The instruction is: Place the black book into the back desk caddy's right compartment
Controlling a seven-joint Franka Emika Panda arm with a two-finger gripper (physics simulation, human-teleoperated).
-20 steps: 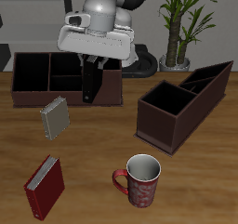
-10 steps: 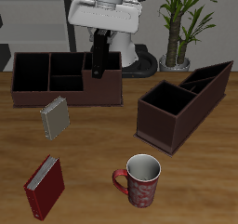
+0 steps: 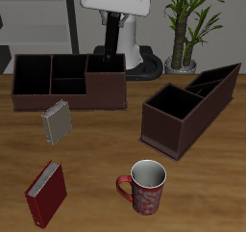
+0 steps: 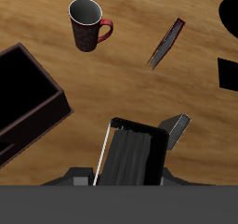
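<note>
Overhead, grips the black book [image 3: 108, 41] upright in the gripper [image 3: 110, 20], jaws closed onto the slim cover, well above the table [image 3: 106, 159]. Hangs clear of the back desk caddy [image 3: 67, 99], lower end showing just over the far rim of the right compartment [image 3: 106, 79]; cannot tell whether squarely above that cell.

Closer to the front edge, shows a gray book [image 3: 57, 122] standing just before the caddy, a red book [image 3: 45, 193] standing near the front, and a red mug [image 3: 146, 186] standing upright. Shows a second dark-brown box with slanted sides [image 3: 187, 106] beside the caddy.

From the wrist view, looks down along the black book [image 4: 130, 158], thin pale page edge visible, past the gray book [image 4: 177, 130], red book [image 4: 166, 43] and mug [image 4: 86, 23].
</note>
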